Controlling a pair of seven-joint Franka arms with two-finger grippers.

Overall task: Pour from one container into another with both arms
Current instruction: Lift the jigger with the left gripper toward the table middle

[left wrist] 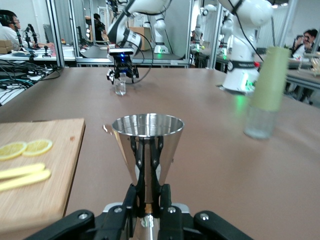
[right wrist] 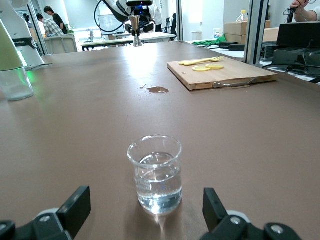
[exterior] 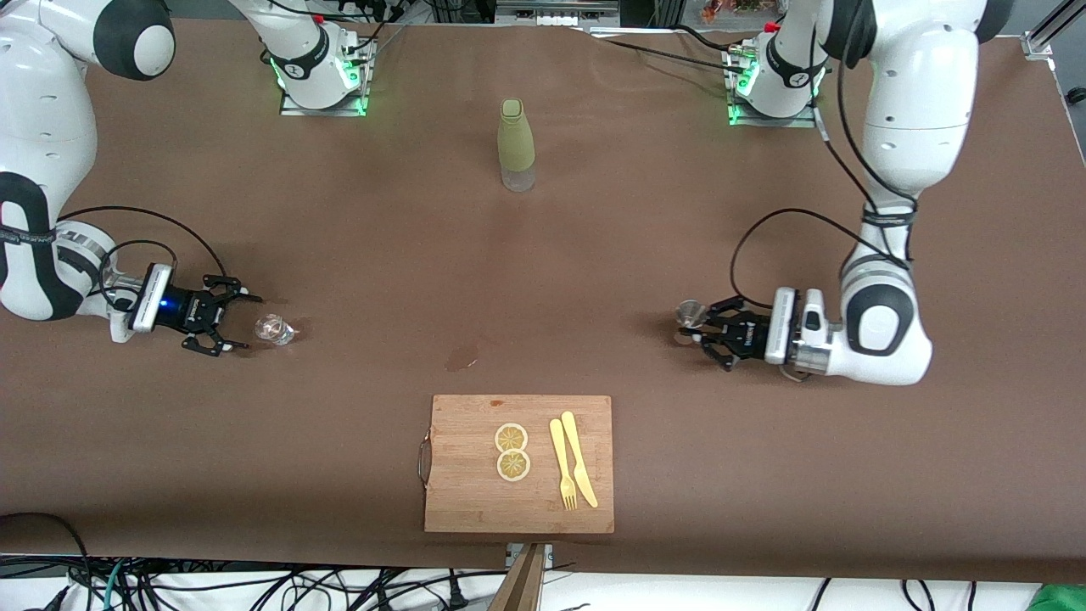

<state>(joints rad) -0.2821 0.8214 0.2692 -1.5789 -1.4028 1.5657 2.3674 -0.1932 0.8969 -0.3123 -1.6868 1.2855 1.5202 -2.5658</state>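
- Left gripper, at the left arm's end of the table: fingers pinched on a steel jigger, held upright.
- Right gripper, at the right arm's end: fingers spread, flanking a small glass of clear liquid standing on the table, not touching it.

Bright, even overhead light, soft shadows; glare on the steel jigger, foreground edges blurred.
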